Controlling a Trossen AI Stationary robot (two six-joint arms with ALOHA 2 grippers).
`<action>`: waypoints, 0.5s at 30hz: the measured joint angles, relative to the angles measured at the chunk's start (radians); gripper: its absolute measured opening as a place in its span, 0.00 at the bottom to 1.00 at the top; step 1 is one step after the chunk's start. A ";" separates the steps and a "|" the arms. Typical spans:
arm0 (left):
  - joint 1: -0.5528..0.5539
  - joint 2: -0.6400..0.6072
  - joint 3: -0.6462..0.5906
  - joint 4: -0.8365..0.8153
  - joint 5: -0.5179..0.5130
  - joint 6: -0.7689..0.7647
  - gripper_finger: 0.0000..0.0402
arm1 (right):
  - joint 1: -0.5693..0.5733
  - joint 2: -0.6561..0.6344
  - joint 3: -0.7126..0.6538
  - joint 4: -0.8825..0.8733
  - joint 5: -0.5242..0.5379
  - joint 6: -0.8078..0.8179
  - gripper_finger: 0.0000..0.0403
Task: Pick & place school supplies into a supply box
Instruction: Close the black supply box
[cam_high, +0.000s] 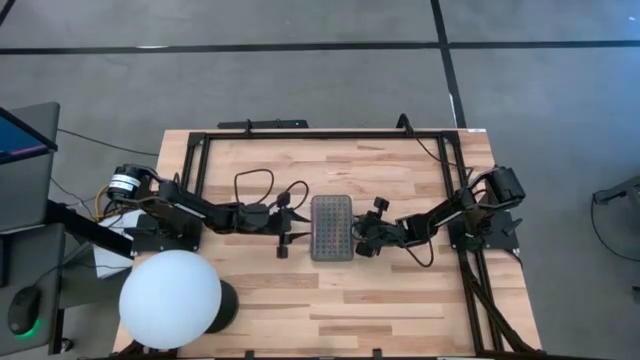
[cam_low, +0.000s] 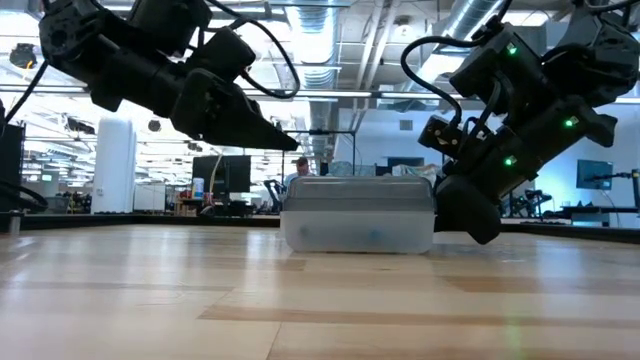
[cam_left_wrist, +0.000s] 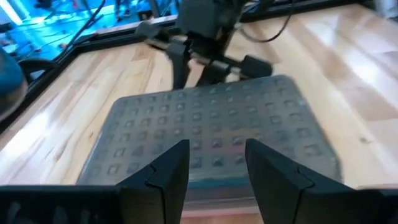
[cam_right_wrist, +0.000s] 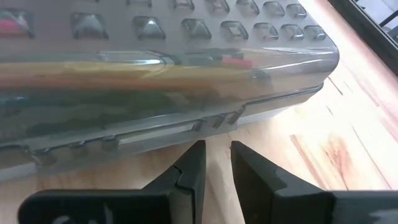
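The left gripper (cam_high: 284, 224) sits just left of frame centre in the high view, its fingers (cam_left_wrist: 165, 177) spread apart with nothing between them, hovering over the near edge of the supply box (cam_high: 332, 227) without touching it. The right gripper (cam_high: 364, 238), just right of centre, has its fingers (cam_right_wrist: 189, 174) drawn to a narrow gap, empty, low beside the box's long wall near the latch seam, close to the table (cam_high: 400, 290). The box lies at frame centre between the two, lid down and closed; through its clear wall the right wrist view shows yellow and red school supplies (cam_right_wrist: 124, 70) already inside. No loose supplies show on the wood. Judging by this, the packing looks done and the closing step is in hand; the next move likely calls for pressing the lid or backing both arms away.
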 joint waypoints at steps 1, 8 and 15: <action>0.000 0.000 0.000 0.006 0.017 0.000 0.38 | 0.000 0.000 0.000 0.000 0.000 0.000 0.18; 0.000 0.085 0.000 0.194 0.055 0.000 0.38 | 0.000 0.000 0.000 0.023 0.000 -0.002 0.18; 0.017 0.255 0.047 0.423 0.063 -0.026 0.38 | -0.001 0.000 0.000 0.022 0.000 -0.003 0.18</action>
